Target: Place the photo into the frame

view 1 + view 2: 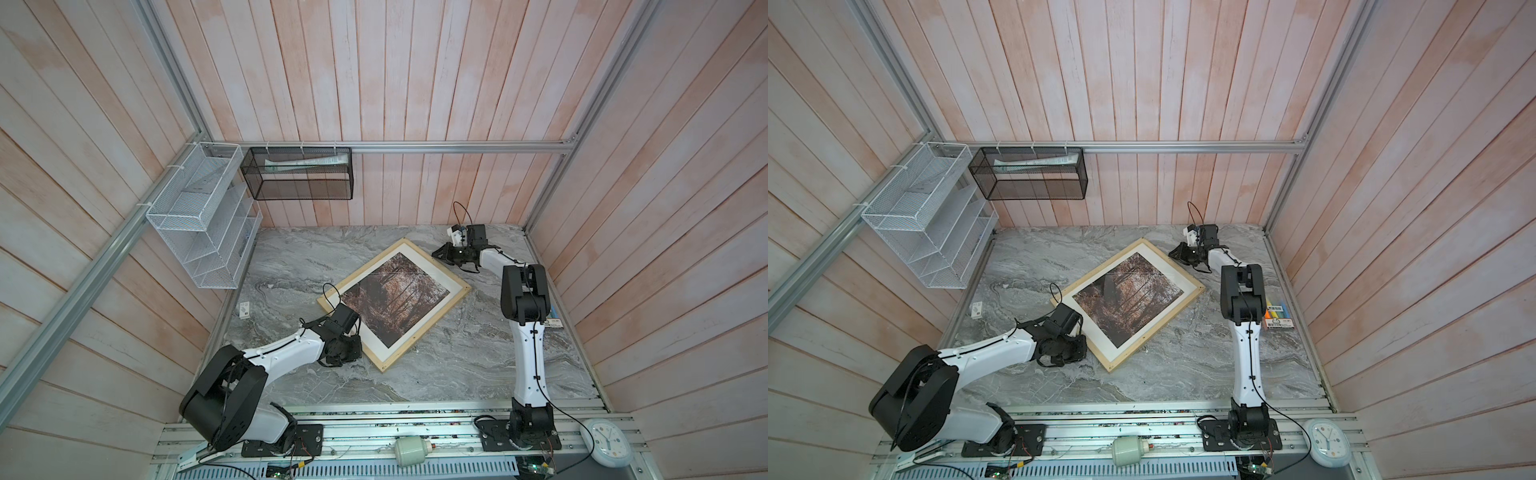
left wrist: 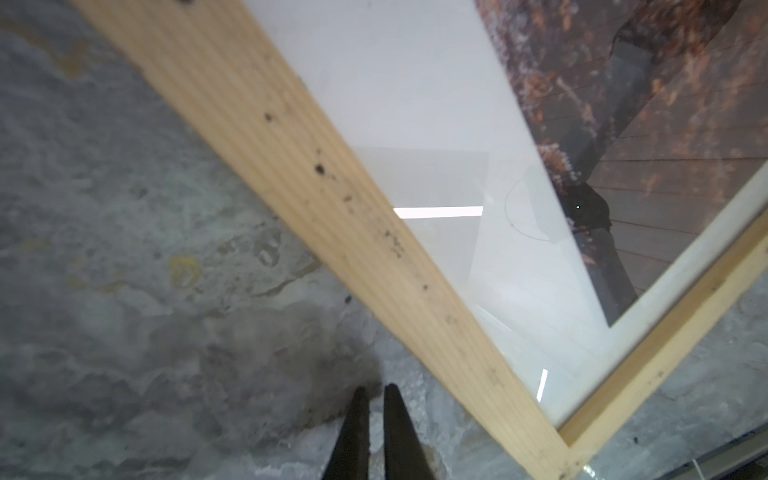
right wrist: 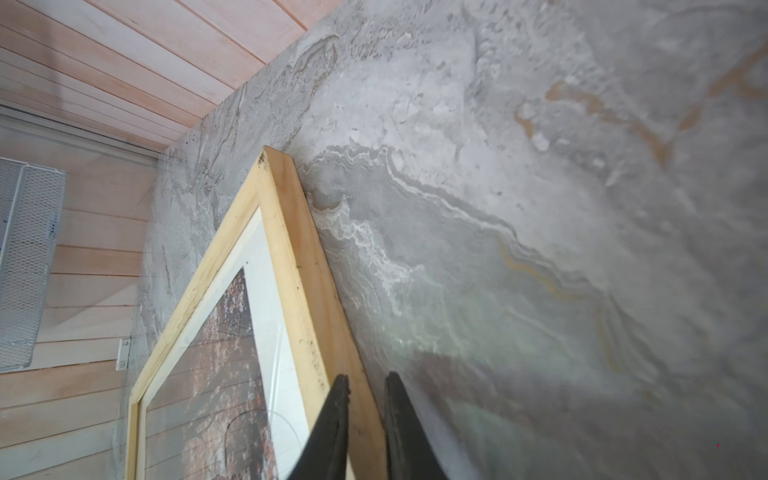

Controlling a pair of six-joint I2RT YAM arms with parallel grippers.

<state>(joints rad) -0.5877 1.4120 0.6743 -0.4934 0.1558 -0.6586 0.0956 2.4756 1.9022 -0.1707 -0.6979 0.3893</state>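
We find the large pale-wood picture frame [image 1: 424, 327] lying flat and face up on the grey marble table [image 1: 457, 365]. The autumn-forest photo [image 1: 395, 299] appears seated inside it, within a white card mat [image 2: 415, 124]. The frame's long axis runs from near-left to far-right, with a gripper at each short rail. The left gripper [image 2: 374, 390] is closed and empty, just outside the near rail. The right gripper [image 3: 365, 376] is slightly parted and grips nothing. One of its fingers overlaps the far rail, so we judge it the nearer.

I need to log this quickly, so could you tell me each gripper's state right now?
Left gripper: shut, holding nothing.
Right gripper: slightly open, holding nothing.
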